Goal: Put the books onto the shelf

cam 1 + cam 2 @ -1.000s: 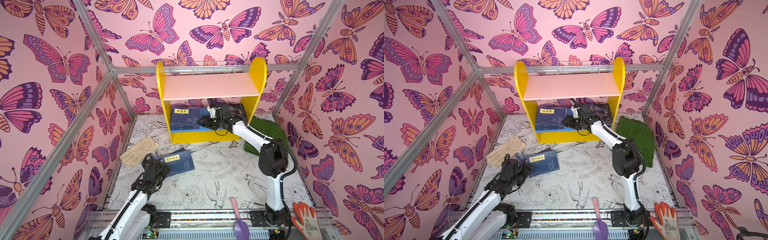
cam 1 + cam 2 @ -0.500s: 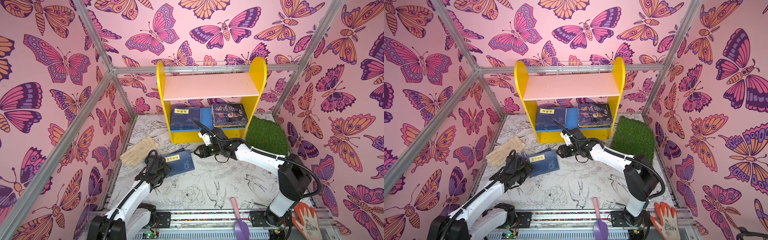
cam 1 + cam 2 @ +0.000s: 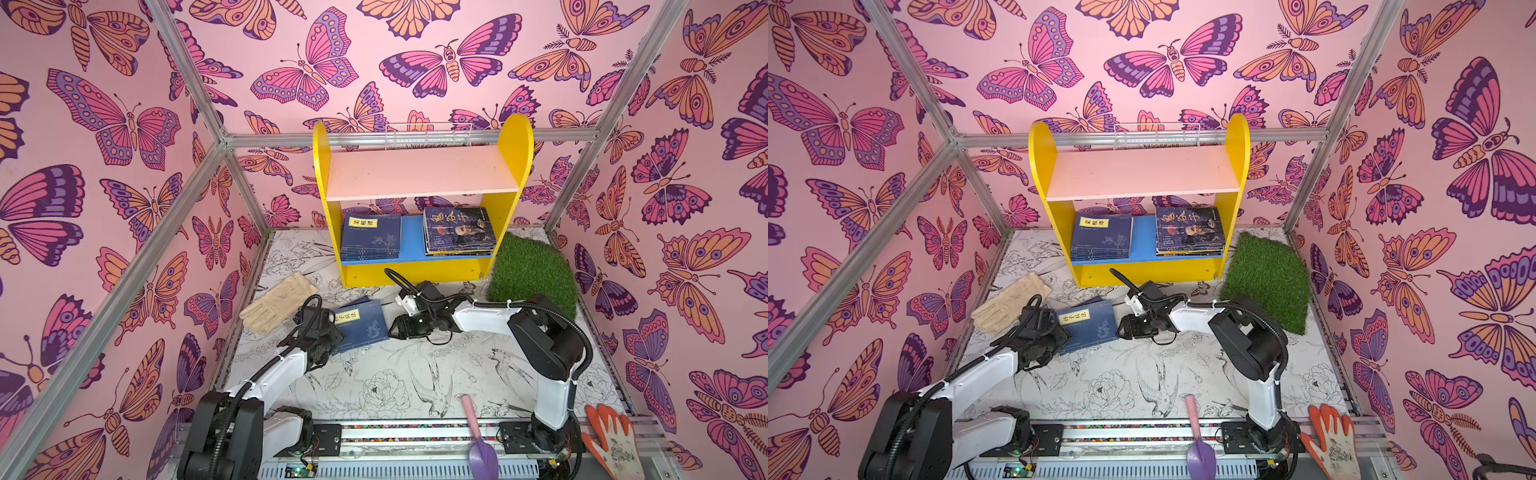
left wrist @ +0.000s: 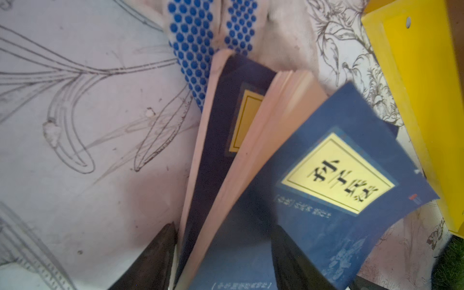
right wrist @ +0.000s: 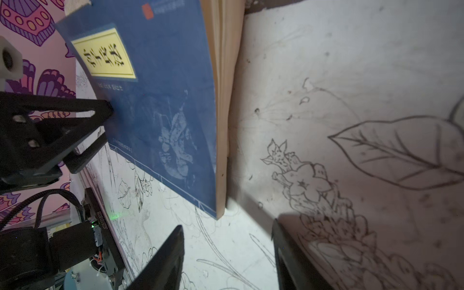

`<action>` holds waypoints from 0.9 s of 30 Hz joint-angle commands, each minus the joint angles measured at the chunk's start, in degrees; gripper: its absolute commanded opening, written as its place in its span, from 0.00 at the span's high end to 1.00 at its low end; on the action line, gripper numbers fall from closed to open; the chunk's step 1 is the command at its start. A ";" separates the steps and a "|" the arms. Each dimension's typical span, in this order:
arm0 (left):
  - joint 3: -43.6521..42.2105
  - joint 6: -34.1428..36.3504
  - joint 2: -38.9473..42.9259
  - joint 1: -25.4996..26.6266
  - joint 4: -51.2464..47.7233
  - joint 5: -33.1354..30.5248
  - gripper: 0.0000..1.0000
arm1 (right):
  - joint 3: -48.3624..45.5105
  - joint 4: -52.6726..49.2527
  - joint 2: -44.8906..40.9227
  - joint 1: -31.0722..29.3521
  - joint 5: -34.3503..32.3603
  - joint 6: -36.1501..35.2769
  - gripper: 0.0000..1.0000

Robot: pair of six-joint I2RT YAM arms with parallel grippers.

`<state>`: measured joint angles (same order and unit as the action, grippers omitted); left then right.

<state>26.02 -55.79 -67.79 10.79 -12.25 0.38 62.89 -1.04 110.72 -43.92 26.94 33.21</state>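
The shelf [image 3: 515, 166] [image 3: 1042, 166] stands at the back. Its blue lower board holds a navy stack of books [image 3: 370, 237] and a portrait-cover stack [image 3: 459, 230]; the pink upper board is bare. Two more navy books [image 3: 363, 328] [image 3: 1092, 326] lie fanned on the mat, the top one [image 4: 339, 175] [image 5: 163, 100] tilted over the lower one [image 4: 226, 125]. My left gripper [image 3: 336, 328] [image 4: 223, 241] is part open astride their left edge, one finger on the top cover. My right gripper [image 3: 392, 330] [image 5: 226, 251] rests open and empty just right of them.
A beige glove [image 3: 276, 303] lies left of the floor books. A grass mat [image 3: 532, 270] sits right of the shelf. A purple trowel [image 3: 482, 449] and an orange glove [image 3: 611, 440] lie at the front edge. A white wire basket [image 3: 428, 135] hangs behind the shelf.
My right arm has pulled out of the shelf's lower tier, leaving the portrait books there, and dropped to the mat beside the floor books. The left gripper has stayed at their edge.
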 commanded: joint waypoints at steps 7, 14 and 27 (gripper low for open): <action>-1.95 -2.36 -1.03 3.21 1.95 0.60 0.39 | 1.70 8.19 5.81 -0.16 6.83 3.78 0.45; -4.07 -5.21 -0.93 5.68 2.97 0.14 0.43 | -0.41 14.68 3.63 -0.06 8.30 5.63 0.50; -4.31 -5.03 2.31 5.83 0.34 -3.64 0.44 | -2.57 18.53 1.60 1.25 4.02 9.33 0.50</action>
<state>23.24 -60.07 -67.26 16.21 -6.74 -1.67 60.58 15.79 113.89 -43.48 33.41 40.75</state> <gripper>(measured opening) 0.556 0.495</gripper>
